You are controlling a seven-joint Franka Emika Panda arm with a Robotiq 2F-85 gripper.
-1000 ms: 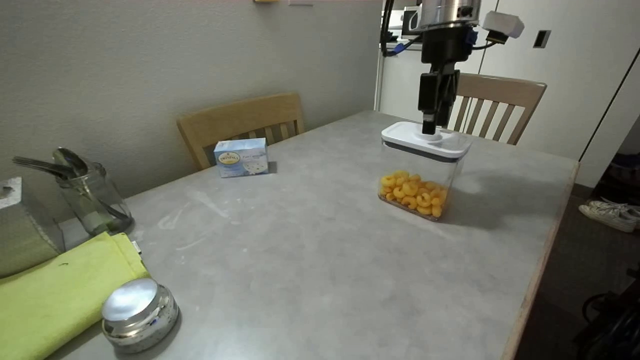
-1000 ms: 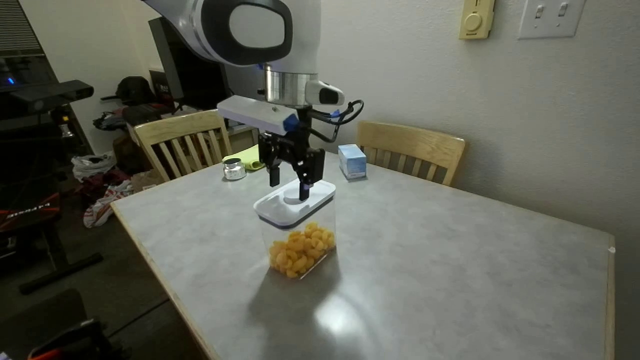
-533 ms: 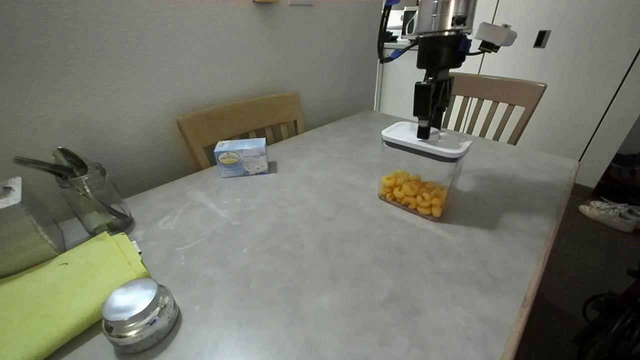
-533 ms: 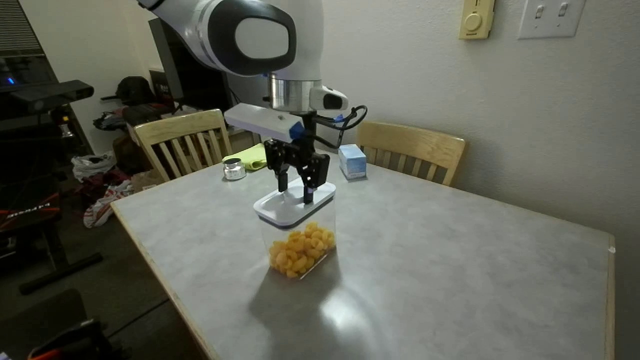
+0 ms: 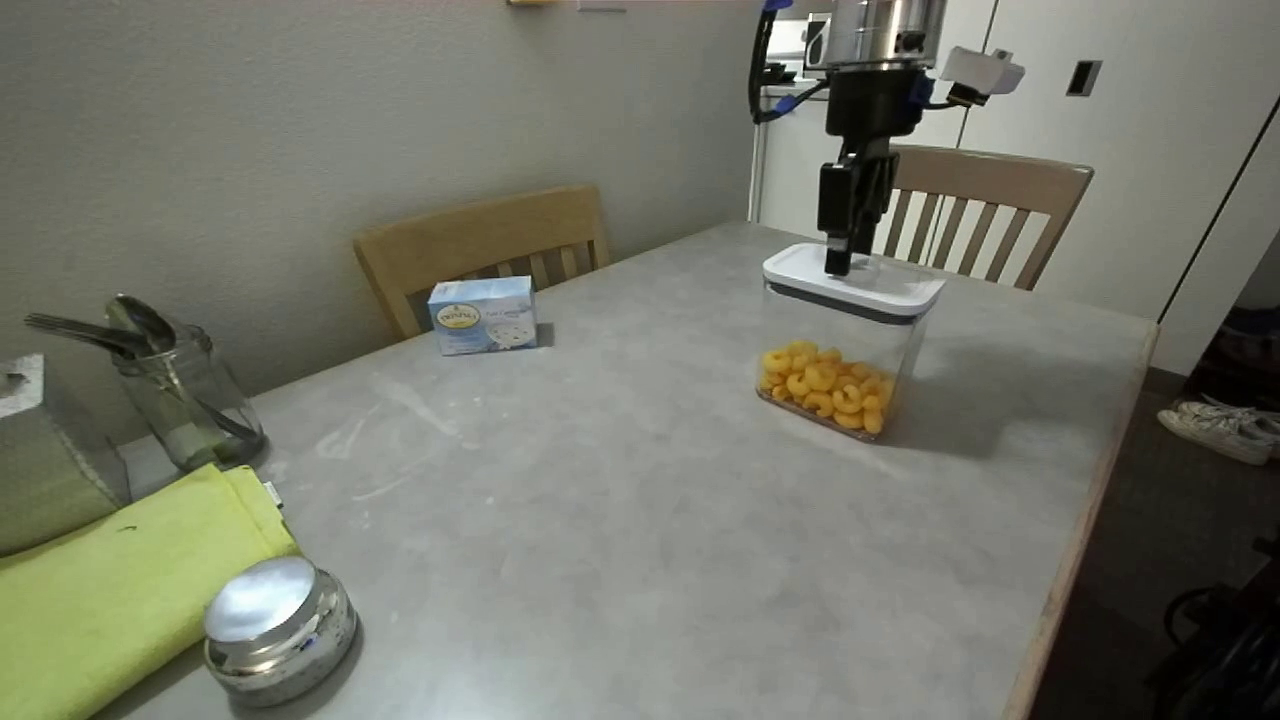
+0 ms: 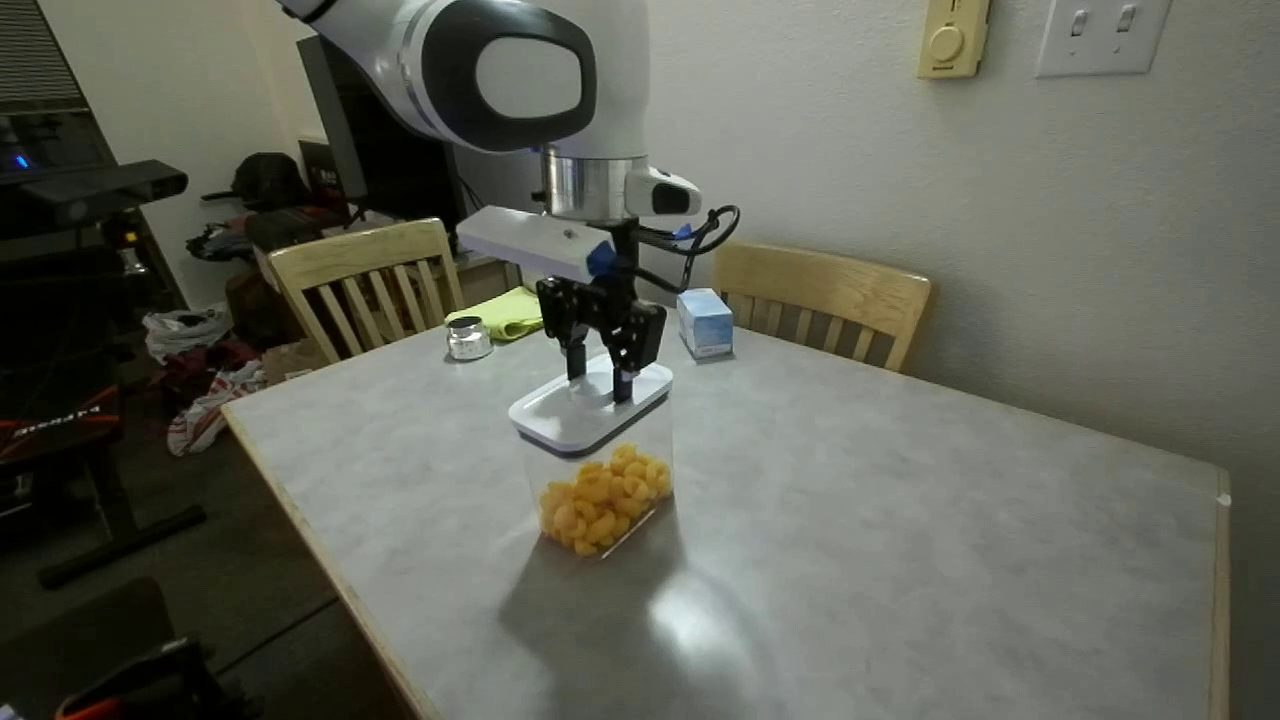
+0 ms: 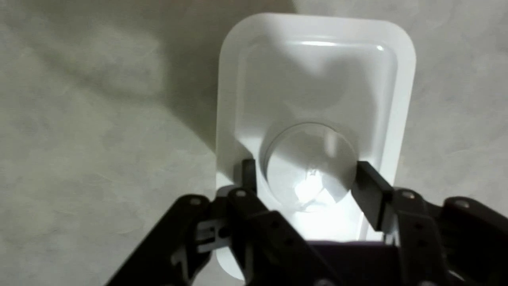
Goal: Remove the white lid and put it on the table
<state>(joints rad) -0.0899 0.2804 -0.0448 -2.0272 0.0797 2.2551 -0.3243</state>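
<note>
Pale wall [image 5: 300, 120] at the back, wooden chairs [image 6: 825, 280] at the edges, and out on the grey table [image 5: 620, 520] it all centres on one clear container [image 5: 830, 335], yellow macaroni [image 5: 820, 385] covering its floor. Level on top of that container: the white lid [image 6: 558, 412]! And right over it hangs the gripper [image 6: 599, 388], pointing straight down, fingers [image 7: 249, 174] parted, one either side of the round disc [image 7: 303, 159] in the lid's middle. Up close in the wrist view, a gap shows between the disc and the finger on that view's left, while the finger on its right meets the disc's edge to the eye; touching or just short, it's impossible to tell. Out towards the wall, a light-blue box [image 5: 482, 318], well apart from the container. Further along, a folded lime cloth [image 5: 140, 590], a shiny metal jar [image 5: 280, 635] just beside it, and near them a glass jar [image 5: 195, 420], cutlery [image 5: 143, 322] leaning out of its mouth!
</note>
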